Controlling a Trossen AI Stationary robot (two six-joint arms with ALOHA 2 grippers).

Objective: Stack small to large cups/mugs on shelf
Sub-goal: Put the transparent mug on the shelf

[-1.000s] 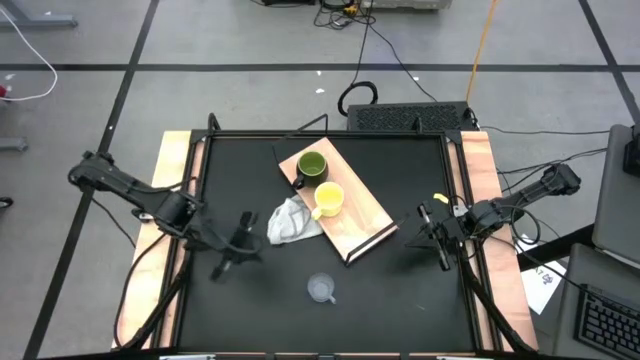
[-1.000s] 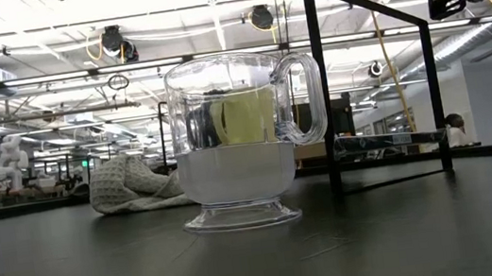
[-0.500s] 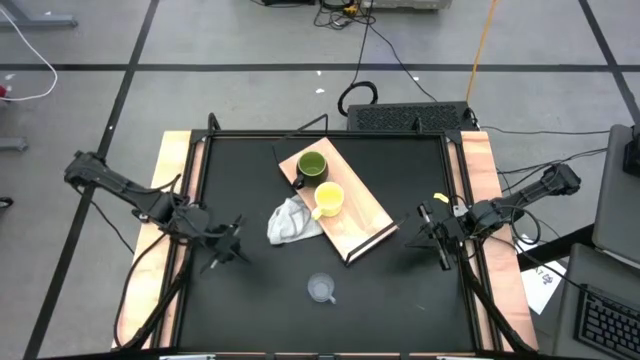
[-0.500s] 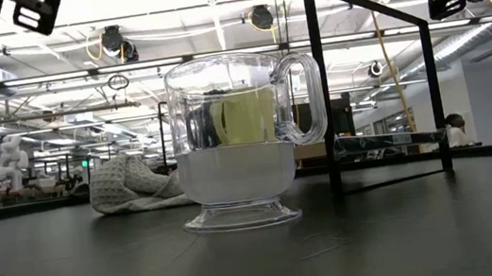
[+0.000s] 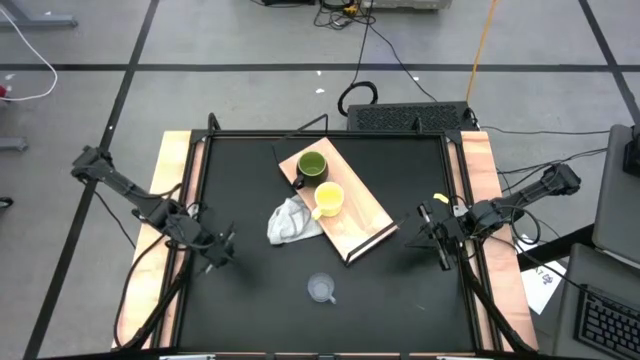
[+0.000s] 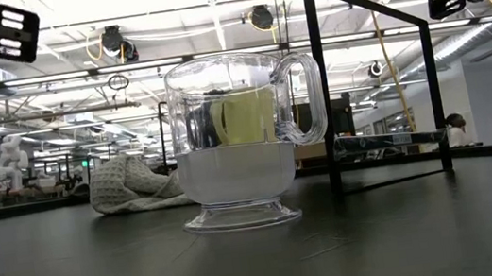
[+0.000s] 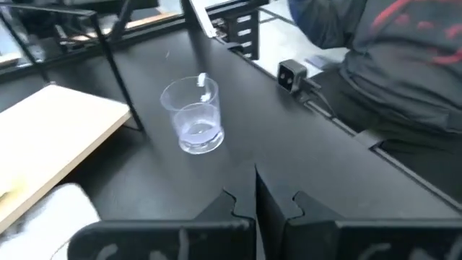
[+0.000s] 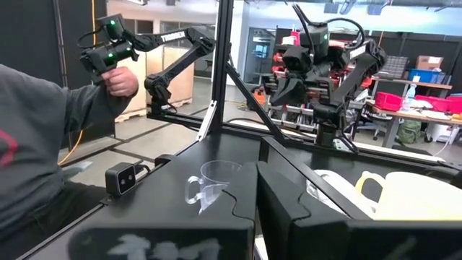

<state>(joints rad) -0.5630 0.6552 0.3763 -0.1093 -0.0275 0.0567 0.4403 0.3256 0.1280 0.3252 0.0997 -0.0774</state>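
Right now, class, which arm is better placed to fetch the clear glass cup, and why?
Probably the left. Its gripper hangs near the table's left edge, and its wrist view faces the clear glass cup directly. The right gripper waits slightly farther off.

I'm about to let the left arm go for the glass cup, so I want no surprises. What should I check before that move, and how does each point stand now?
1. Clear glass cup upright on the tabletop, nothing touching it: ok.
2. Left gripper empty: ok, but its fingers are shut, so opening for the grasp: not ok.
3. Path from that gripper to the cup free of the white cloth: ok.
4. Right gripper parked near the table's right edge, fingers shut, out of the way: ok.
5. Green mug and yellow mug upright on the shelf: ok.
6. Cup's handle direction relative to the left gripper: cannot tell.
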